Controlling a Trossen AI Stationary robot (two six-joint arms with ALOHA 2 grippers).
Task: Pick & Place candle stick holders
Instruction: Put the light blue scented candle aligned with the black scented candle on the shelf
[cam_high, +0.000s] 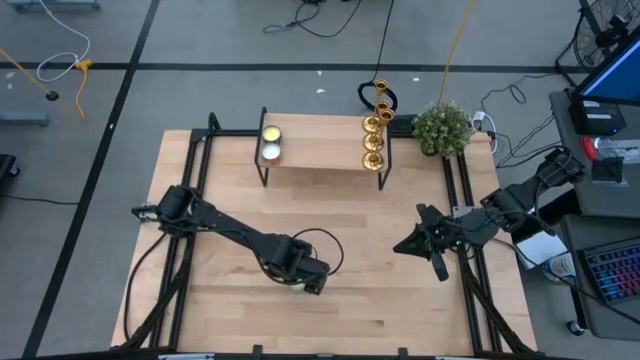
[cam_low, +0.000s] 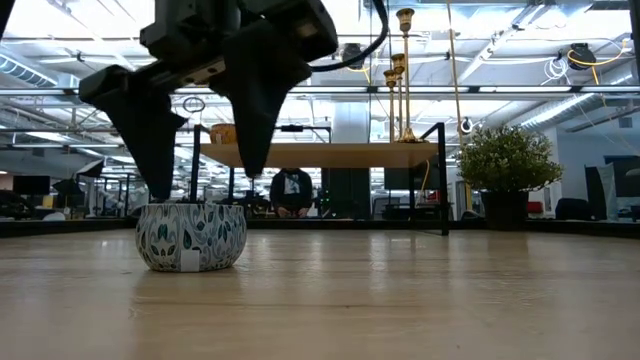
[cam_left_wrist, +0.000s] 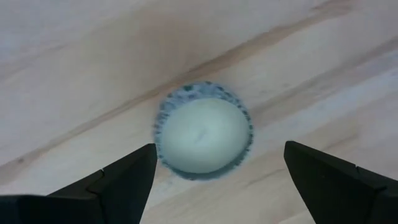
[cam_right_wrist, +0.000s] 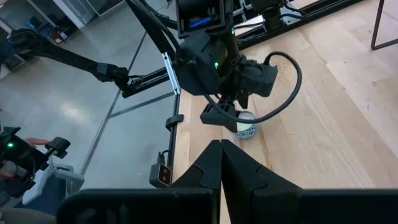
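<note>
Candlesticks (cam_high: 373, 135) stood on the shelf (cam_high: 320, 152) at upper centre. The left claw (cam_low: 205, 180) hung wide over a patterned candle cup (cam_low: 191, 236) at lower centre of the desk (cam_high: 380, 270). The right claw (cam_high: 437, 262) waited pressed closed, centre right.

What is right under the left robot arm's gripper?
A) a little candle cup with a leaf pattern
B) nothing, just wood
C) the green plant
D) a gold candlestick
A. The open left gripper hangs just above the small leaf-patterned candle cup on the table; the gold candlesticks are far back on the shelf, and the plant is beside it.
</note>
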